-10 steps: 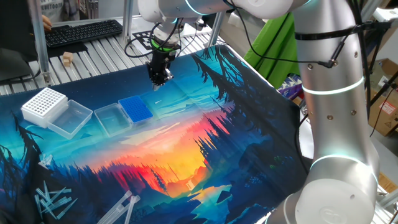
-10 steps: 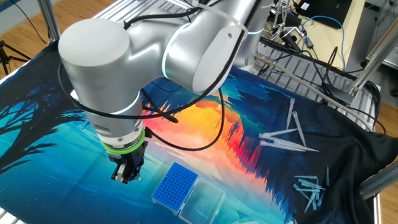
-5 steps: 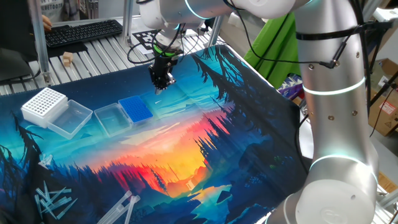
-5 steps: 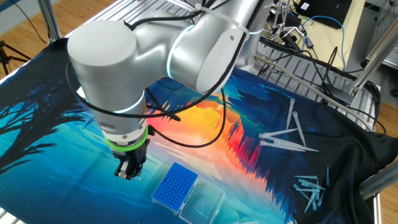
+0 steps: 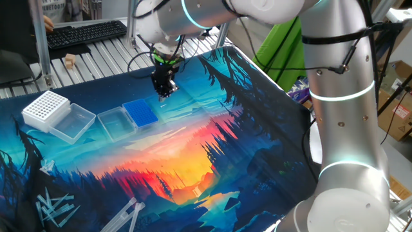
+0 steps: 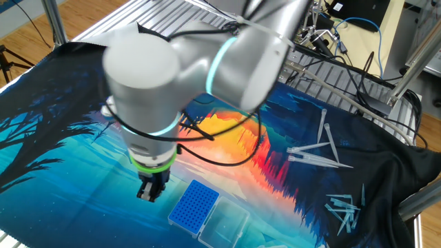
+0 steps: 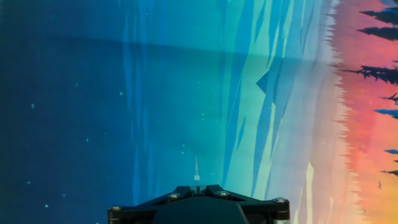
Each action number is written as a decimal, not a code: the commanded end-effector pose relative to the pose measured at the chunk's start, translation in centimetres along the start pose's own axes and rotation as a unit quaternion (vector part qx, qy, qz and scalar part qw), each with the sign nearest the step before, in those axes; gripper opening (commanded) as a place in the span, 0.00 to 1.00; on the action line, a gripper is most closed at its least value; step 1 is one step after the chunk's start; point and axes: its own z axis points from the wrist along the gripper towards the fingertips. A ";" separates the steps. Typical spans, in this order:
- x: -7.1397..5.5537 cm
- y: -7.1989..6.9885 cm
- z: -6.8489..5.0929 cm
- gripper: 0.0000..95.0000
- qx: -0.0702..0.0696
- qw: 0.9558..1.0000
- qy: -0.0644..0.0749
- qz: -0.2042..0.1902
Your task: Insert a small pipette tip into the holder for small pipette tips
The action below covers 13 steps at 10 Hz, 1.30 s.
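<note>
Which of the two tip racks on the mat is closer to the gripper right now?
The blue rack, just beside the gripper. The white gridded rack sits farther off, beyond two clear lids.

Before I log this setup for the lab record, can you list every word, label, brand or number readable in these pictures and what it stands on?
None can be read.
Black computer keyboard behind the table: key legends too small.
Brown cardboard box at the far right: a red and white label, too blurred.
Small blue rectangular rack, bigger white gridded rack and silver robot arm: no print visible.
</note>
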 end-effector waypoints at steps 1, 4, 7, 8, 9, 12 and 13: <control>0.0 -0.1 -0.1 0.00 0.001 1.000 -0.016 -0.009; 0.0 -0.1 -0.1 0.00 0.000 0.999 -0.032 -0.012; 0.0 -0.1 0.0 0.00 -0.010 0.999 -0.045 -0.014; 0.0 -0.1 0.0 0.00 -0.013 0.999 -0.051 -0.013; 0.0 -0.1 0.0 0.00 -0.016 0.998 -0.060 -0.016; 0.0 -0.1 0.0 0.00 -0.024 0.996 -0.078 -0.021; 0.0 -0.1 0.0 0.00 -0.026 0.996 -0.083 -0.023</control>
